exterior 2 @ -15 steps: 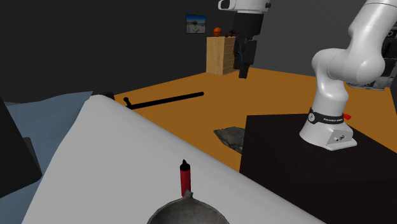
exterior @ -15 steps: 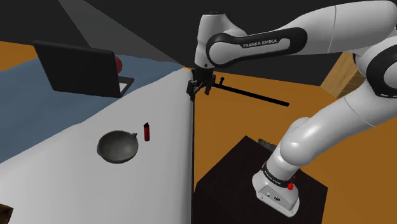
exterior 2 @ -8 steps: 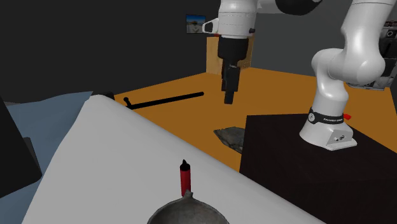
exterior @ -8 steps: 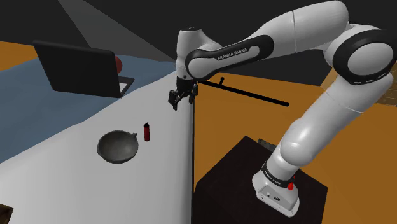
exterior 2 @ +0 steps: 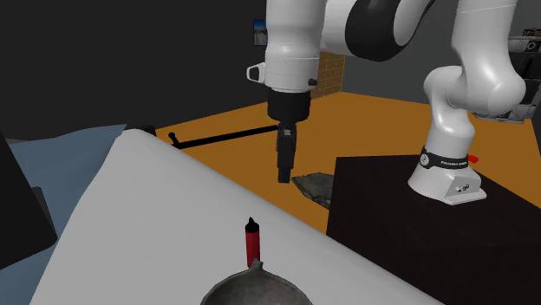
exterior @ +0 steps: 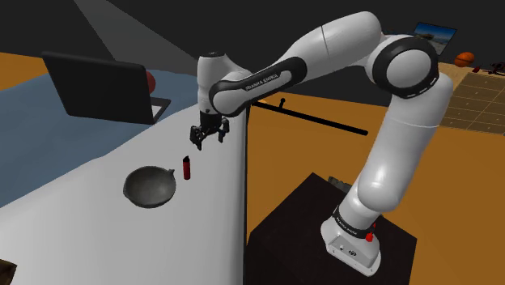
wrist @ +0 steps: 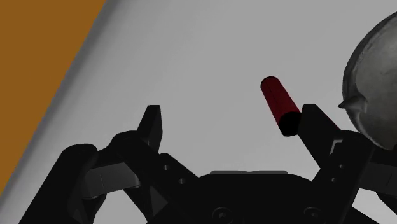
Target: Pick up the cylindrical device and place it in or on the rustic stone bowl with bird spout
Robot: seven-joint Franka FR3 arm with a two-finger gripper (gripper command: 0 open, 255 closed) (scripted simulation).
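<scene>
Above the pale table (exterior: 89, 190), the pincer (exterior: 202, 138) hung from the white arm with its tips pointing down. It was open: in the wrist view the pincer (wrist: 231, 114) had its two black fingers (wrist: 318, 127) standing well apart, with mostly bare tabletop (wrist: 210, 57) showing between them and nothing clasped. In the second exterior view the pincer (exterior 2: 283, 171) appeared edge-on, so the gap could not be judged from there.

Below the pincer and a little to one side stood the cylindrical device (exterior: 187, 167), a slim red cylinder with a black end, upright on the table and apart from the fingers. The wrist view showed the device (wrist: 278, 105) beyond the fingertips, its dark end close by one finger, though the pincer was plainly higher and not touching it.

Just past the device, farther from the pincer, sat the grey stone bowl (exterior: 150, 186), resting on the table with its small spout perhaps turned toward the device. The second exterior view put the device (exterior 2: 252, 244) right behind the bowl (exterior 2: 256, 290), near it; whether they touched I could not tell. A part of the bowl's rim (wrist: 372, 89) curved in beside the same finger.

An open black laptop (exterior: 101, 85) stood on the table well beyond the pincer.
</scene>
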